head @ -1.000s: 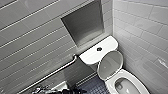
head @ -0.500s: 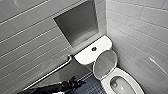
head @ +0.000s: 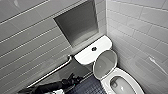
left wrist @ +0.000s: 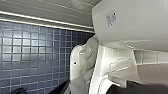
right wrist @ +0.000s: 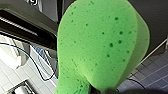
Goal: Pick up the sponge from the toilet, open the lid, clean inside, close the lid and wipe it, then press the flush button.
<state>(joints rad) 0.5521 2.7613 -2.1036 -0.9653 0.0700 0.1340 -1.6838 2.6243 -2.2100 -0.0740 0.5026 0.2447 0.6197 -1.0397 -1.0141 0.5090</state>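
The right claw [right wrist: 97, 89] is grasping the sponge [right wrist: 100, 45]. It is pinching the pad at its narrow end, so the broad green face is standing up close to the wrist camera, well clear of any surface. Whether the left claw [head: 72, 80] is released or clenched cannot be told.

In the head view the toilet [head: 113, 72] is sitting at about 4 o'clock from the middle of the picture, tucked into the corner of the tiled walls. The lid [head: 105, 63] is standing open, leaning back towards the tank [head: 86, 55]. The flush button [head: 94, 49] is showing dark in the middle of the tank top. The bowl [head: 132, 80] is lying open at 5 o'clock of the lid, and its long axis is running from 10 o'clock at the hinge to 4 o'clock at the front edge.

The left arm [head: 50, 87] is reaching in at 7 o'clock, its claw hanging low at 9 o'clock of the bowl, near the rail [head: 50, 73] on the wall. Its wrist camera is looking at the side of the tank and across the blue-tiled floor [left wrist: 30, 50].

Judged from this, the lid step is looking done and the cleaning inside is the step in hand. The left claw is appearing nearer to the toilet, but the sponge is riding in the right one. So the matter turns on bringing the pad's broad face down into the opening, along that 10-to-4 axis.
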